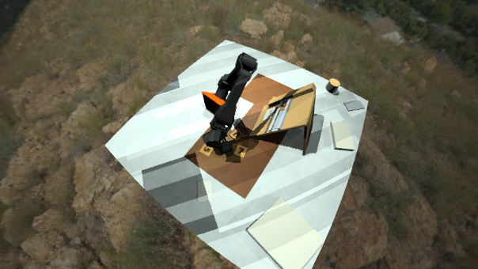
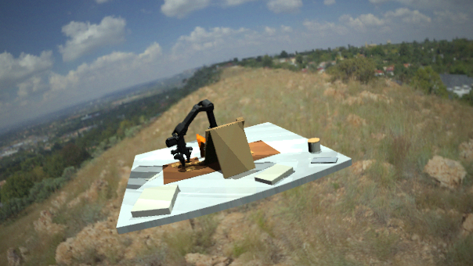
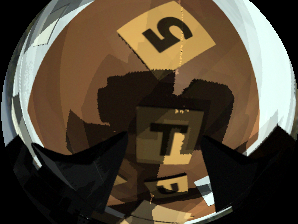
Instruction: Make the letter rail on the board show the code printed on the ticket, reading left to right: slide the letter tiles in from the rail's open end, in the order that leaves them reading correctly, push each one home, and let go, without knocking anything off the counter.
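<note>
Overall, the white and grey striped counter slab (image 1: pixel 277 186) carries every item. On it lies a brown rectangular mat (image 1: pixel 241 178), and at the mat's far side stands the tan wedge-shaped board (image 1: pixel 301 108), tilted, with the pale grey letter rail (image 1: pixel 280 115) running along its sloped face. Whether any tile sits in the rail cannot be determined from the top view.

A large cream flat block (image 1: pixel 285 233) rests near one counter corner; a smaller cream flat block (image 1: pixel 342 135) lies beside the board, and a thin grey plate (image 1: pixel 353 105) lies beyond it. A short black cylinder with a tan top (image 1: pixel 332 85) stands near the far corner. An orange wedge-shaped object (image 1: pixel 214 99) sits partly behind the arm.

The black six-joint arm (image 1: pixel 233 91) reaches down over the mat, placing the black parallel-jaw gripper (image 3: pixel 160 156) directly above a shaded yellow square tile marked T (image 3: pixel 166 137). The jaws stand about three-quarters open, one on each side of this tile, and grip nothing.

A yellow square tile marked 5 (image 3: pixel 166 35) lies on the mat just beyond the T tile, apart from it. In the top view, a yellow tile marked 7 (image 1: pixel 240 150) lies on the mat near the gripper.
</note>
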`<control>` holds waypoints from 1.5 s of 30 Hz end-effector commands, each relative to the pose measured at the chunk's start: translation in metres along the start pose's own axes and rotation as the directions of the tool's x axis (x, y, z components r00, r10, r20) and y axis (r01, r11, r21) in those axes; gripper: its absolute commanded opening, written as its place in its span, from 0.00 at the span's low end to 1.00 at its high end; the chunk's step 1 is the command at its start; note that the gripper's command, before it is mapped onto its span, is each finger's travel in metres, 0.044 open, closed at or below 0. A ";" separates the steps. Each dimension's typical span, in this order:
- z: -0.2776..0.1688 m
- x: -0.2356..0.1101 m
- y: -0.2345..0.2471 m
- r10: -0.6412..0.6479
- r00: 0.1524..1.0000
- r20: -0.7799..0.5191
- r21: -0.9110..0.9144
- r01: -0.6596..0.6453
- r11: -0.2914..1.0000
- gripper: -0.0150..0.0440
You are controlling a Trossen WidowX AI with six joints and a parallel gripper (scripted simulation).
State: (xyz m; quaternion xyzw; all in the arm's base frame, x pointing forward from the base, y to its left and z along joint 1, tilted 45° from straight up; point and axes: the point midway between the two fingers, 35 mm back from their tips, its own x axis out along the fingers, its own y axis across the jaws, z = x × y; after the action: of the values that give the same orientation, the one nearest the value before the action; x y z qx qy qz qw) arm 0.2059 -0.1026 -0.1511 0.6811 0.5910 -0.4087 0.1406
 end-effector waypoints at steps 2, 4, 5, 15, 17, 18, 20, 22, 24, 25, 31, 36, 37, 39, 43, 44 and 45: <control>-0.001 0.002 -0.001 -0.002 1.000 -0.004 0.005 0.002 1.000 0.83; -0.001 0.002 -0.001 -0.002 1.000 -0.004 0.005 0.002 1.000 0.83; -0.001 0.002 -0.001 -0.002 1.000 -0.004 0.005 0.002 1.000 0.83; -0.001 0.002 -0.001 -0.002 1.000 -0.004 0.005 0.002 1.000 0.83; -0.001 0.002 -0.001 -0.002 1.000 -0.004 0.005 0.002 1.000 0.83; -0.001 0.002 -0.001 -0.002 1.000 -0.004 0.005 0.002 1.000 0.83; -0.001 0.002 -0.001 -0.002 1.000 -0.004 0.005 0.002 1.000 0.83; -0.001 0.002 -0.001 -0.002 1.000 -0.004 0.005 0.002 1.000 0.83; -0.001 0.002 -0.001 -0.002 1.000 -0.004 0.005 0.002 1.000 0.83; 0.000 0.001 -0.001 -0.001 1.000 -0.002 0.003 0.001 1.000 0.82; -0.001 0.002 -0.001 -0.002 1.000 -0.004 0.005 0.002 1.000 0.75; -0.001 0.002 -0.001 -0.002 1.000 -0.004 0.005 0.002 1.000 0.69; -0.001 0.002 -0.001 -0.002 1.000 -0.004 0.005 0.002 1.000 0.68; -0.001 0.002 0.000 -0.002 1.000 -0.004 0.005 0.002 1.000 0.66; 0.000 -0.002 0.000 -0.002 1.000 -0.004 0.005 0.002 1.000 0.52; 0.000 -0.003 0.000 -0.002 1.000 -0.004 0.005 0.002 1.000 0.47; 0.000 -0.003 0.000 -0.002 1.000 -0.004 0.005 0.002 1.000 0.43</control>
State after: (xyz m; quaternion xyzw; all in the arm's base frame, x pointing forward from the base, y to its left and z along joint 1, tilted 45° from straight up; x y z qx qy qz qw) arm 0.2055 -0.1023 -0.1506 0.6810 0.5915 -0.4090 0.1380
